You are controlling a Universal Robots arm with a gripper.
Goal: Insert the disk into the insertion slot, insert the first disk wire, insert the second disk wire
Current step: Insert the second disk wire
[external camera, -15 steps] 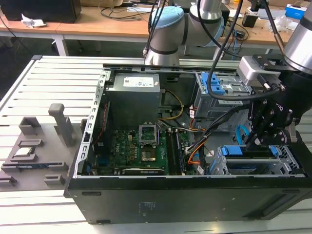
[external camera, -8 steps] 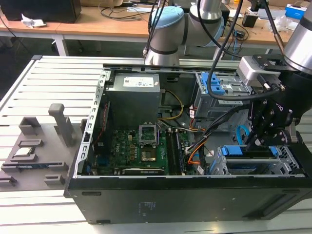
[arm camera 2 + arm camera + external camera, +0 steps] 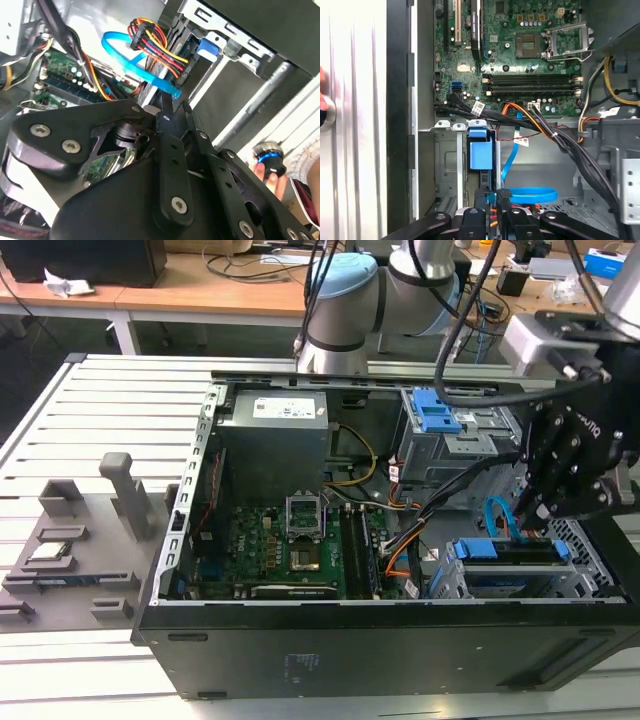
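The disk sits in the insertion slot at the case's front corner, on the exterior view's right; its blue caddy shows at the cage mouth. My gripper hangs just over the disk's end. The gripper is shut on the end of the second disk wire, whose flat blue loop curls beside the fingers. The first disk wire, an orange, red and black bundle, runs down to the disk's end beside it; its plug is hidden.
The open case holds a green motherboard, a power supply and a taller grey cage with blue tabs. Black cable bundles cross near the slot. A person's hand holds a blue-ringed object outside the case.
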